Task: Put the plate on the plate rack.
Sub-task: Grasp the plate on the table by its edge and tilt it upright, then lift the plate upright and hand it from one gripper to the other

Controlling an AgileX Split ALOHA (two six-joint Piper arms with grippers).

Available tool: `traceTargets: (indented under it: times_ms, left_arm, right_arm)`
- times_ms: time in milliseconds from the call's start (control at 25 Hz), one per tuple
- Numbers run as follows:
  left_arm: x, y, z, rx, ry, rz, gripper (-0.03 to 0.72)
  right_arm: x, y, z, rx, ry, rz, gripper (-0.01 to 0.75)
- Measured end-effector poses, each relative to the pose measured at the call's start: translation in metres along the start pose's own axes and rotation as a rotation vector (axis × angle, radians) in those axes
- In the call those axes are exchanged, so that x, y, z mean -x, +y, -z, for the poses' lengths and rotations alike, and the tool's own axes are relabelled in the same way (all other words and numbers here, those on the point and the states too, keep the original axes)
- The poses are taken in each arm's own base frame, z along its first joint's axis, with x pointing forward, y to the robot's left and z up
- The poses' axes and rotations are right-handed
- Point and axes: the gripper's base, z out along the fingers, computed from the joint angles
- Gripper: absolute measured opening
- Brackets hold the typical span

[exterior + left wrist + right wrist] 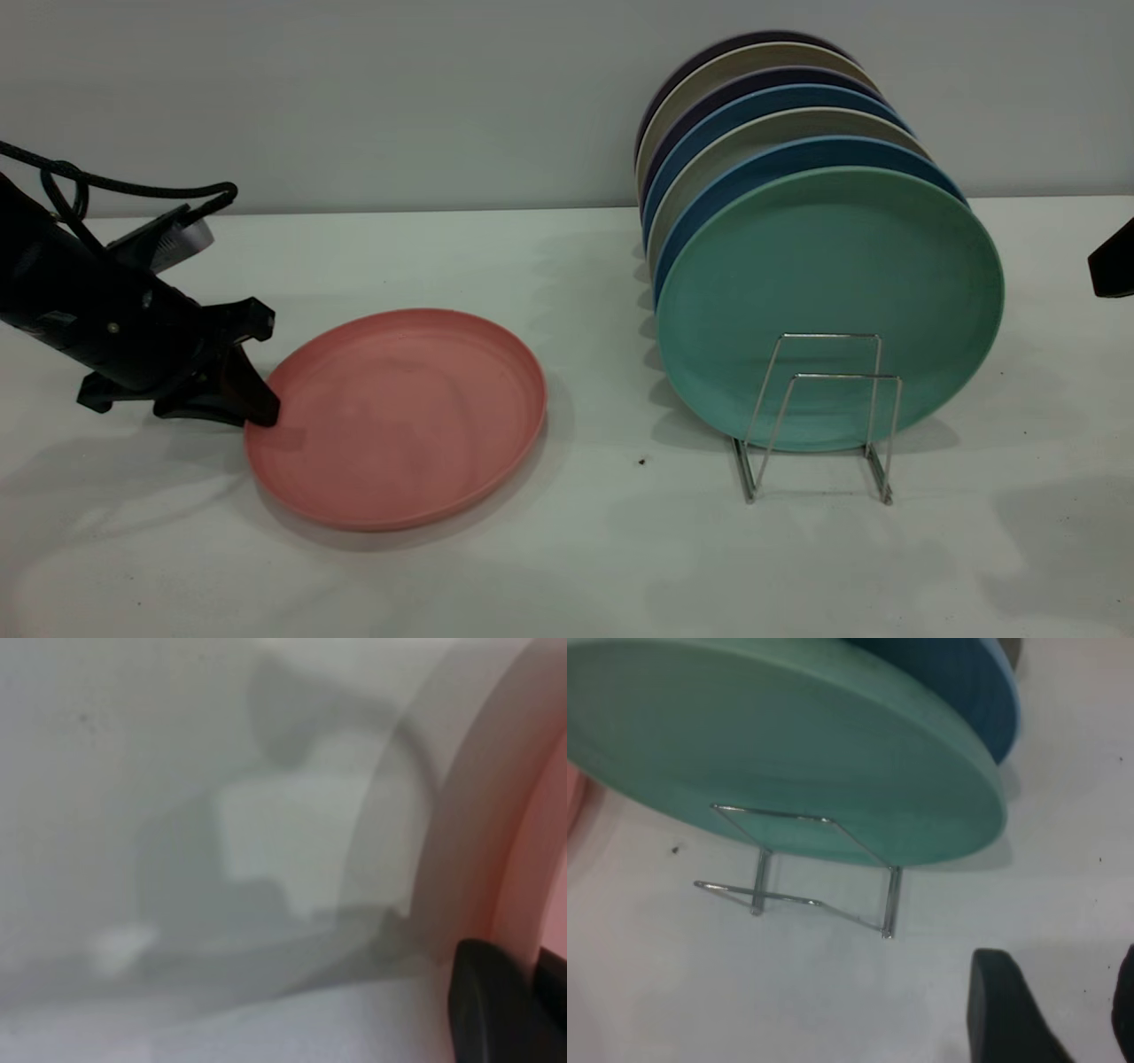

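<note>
One plate lies flat, its near-left rim met by the left gripper, whose fingers are shut on it. Hold the rim firmly while tilting it toward the rack; the right gripper, fingers apart, idles nearby.

The plate is round, salmon-pink and matte with a low raised rim; it lies flat and face up on the worktop, towards its left edge; the plate rack, thin silver wire with upright loops, stands towards the right edge, its two front loops bare.

Exterior camera faces the table level; both wrist cameras look down close, only the right one showing the teal-green plate.
</note>
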Motion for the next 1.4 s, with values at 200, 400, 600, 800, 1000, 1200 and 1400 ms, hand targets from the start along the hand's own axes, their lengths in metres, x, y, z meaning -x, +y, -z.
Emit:
traceTargets:
  times_ms: [200, 400, 600, 800, 1000, 1200, 1400]
  left_arm:
    - [-0.001, -0.004, 0.002, -0.033, 0.015, -0.01, 0.014]
    - [0.006, -0.013, 0.017, -0.069, -0.01, -0.079, 0.014]
    - [0.009, -0.027, 0.047, -0.114, -0.051, -0.164, 0.014]
    - [0.009, -0.041, 0.076, -0.156, -0.124, -0.202, 0.014]
    - [0.009, -0.061, 0.096, -0.241, -0.188, -0.253, 0.014]
    - [-0.003, -0.103, 0.092, -0.298, -0.162, -0.364, 0.014]
    - [-0.015, -0.138, 0.084, -0.316, -0.15, -0.421, 0.014]
  right_arm:
    - [0.0, 0.0, 0.0, 0.0, 0.0, 0.0, 0.32]
    - [0.0, 0.002, 0.001, 0.02, 0.003, -0.001, 0.32]
    - [0.001, 0.008, 0.006, 0.076, -0.006, 0.0, 0.32]
    - [0.004, 0.019, 0.011, 0.185, -0.037, -0.009, 0.32]
    - [0.006, 0.033, 0.015, 0.347, -0.054, -0.018, 0.32]
    - [0.007, 0.043, 0.019, 0.465, -0.059, -0.03, 0.32]
    - [0.006, 0.047, 0.02, 0.515, -0.055, -0.029, 0.32]
